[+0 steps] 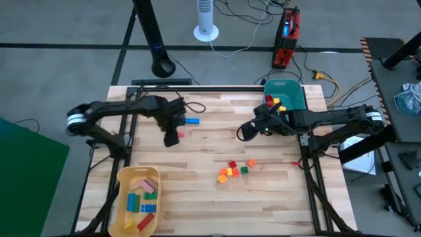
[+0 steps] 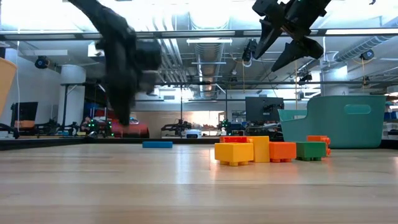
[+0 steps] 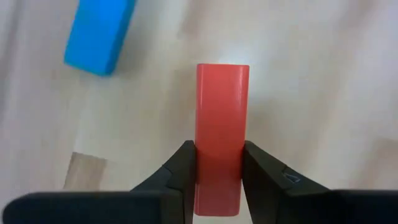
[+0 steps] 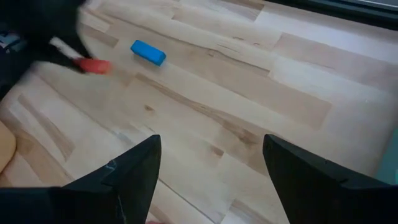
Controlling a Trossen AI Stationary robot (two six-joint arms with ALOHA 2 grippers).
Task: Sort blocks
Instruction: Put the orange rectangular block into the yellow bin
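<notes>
The wooden table (image 1: pixel 197 191) is spanned by both arms. A teal bin (image 1: pixel 290 92) at the far edge and a yellow tray (image 1: pixel 126 179) at the near left corner each hold several blocks. The right gripper (image 1: pixel 247 130) is held spread wide and empty above the table. A red bar (image 3: pixel 221 149) is clamped in the left gripper (image 3: pixel 217 171). A blue bar (image 1: pixel 191 121) lies nearby. A small cluster of blocks (image 1: pixel 235 168) sits mid-table.

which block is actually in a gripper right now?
The red bar, clamped between the left gripper fingers. The blue bar lies loose beside it; the small cluster sits untouched mid-table. The right gripper is open, empty.
</notes>
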